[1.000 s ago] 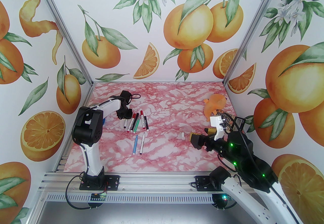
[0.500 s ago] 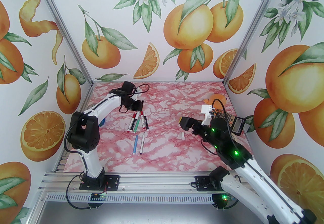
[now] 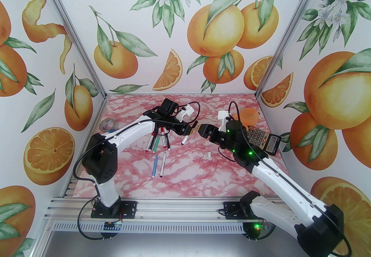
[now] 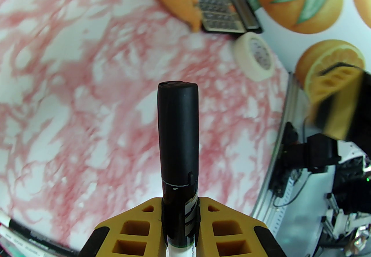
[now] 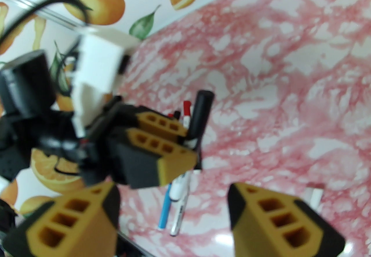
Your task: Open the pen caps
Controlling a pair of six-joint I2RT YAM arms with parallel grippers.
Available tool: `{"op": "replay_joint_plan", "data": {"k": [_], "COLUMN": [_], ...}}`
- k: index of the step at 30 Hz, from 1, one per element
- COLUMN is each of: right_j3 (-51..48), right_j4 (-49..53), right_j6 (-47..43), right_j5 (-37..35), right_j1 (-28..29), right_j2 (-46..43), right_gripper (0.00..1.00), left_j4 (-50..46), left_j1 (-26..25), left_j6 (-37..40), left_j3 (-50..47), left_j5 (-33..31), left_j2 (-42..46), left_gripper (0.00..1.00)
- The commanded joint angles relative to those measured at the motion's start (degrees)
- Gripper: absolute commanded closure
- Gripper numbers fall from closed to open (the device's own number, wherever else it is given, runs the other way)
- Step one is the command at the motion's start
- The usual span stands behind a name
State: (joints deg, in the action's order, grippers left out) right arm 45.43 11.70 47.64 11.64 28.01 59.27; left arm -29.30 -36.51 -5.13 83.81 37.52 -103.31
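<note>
Nearest me a blue pen [image 3: 155,166] and a white pen [image 3: 163,165] lie side by side, and off to the right sits a small white piece I take for a loose cap [image 3: 208,155]. Beyond them lies a bunch of pens [image 3: 158,141], caps seemingly on. Farther out, my left pincer [image 4: 179,209] pinches a pen [image 3: 184,139] by its barrel above the table [image 3: 203,180], its black cap [image 4: 177,131] seated. My right pincer [image 5: 171,192] faces it, spread and empty. I judge most of the job is left.

Eight pens [image 3: 156,143] are showing, seven lying and one being held, and one loose white cap [image 3: 208,155] is lying apart. One calculator [image 3: 258,137], one orange toy [image 3: 249,115] and two tape rolls [image 3: 106,124] are sitting nearby.
</note>
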Motion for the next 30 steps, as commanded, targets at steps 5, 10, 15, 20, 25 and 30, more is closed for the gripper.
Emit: {"op": "replay_joint_plan", "data": {"k": [5, 10, 15, 20, 25, 30], "right_j3": [2.0, 0.2, -0.3, -0.7, -1.3, -1.6], "right_j4": [-3.4, -5.9, -6.7, -7.5, -8.0, -8.5], "right_j6": [3.4, 5.8, 6.5, 6.5, 6.9, 7.0], "right_j5": [-1.8, -2.7, -1.7, -1.1, -0.3, 0.7], "right_j1": [-0.7, -2.1, -3.1, -3.2, -3.1, -3.1], "right_j2": [1.2, 1.2, 2.0, 2.5, 3.3, 4.4], "right_gripper": [0.42, 0.46, 0.49, 0.5, 0.52, 0.53], "left_j4": [4.6, 4.7, 5.6, 6.9, 7.4, 7.7], "left_j1": [-2.7, -4.0, -4.8, -5.2, -5.5, -5.6], "left_j6": [1.3, 1.8, 1.9, 1.7, 1.8, 1.8], "left_j3": [-1.9, -2.0, -2.6, -3.2, -3.6, -3.8], "left_j5": [6.0, 7.0, 8.2, 9.7, 9.6, 9.5], "left_j2": [3.1, 3.3, 3.5, 3.6, 4.2, 4.6], "left_gripper": [0.82, 0.82, 0.82, 0.82, 0.82, 0.82]}}
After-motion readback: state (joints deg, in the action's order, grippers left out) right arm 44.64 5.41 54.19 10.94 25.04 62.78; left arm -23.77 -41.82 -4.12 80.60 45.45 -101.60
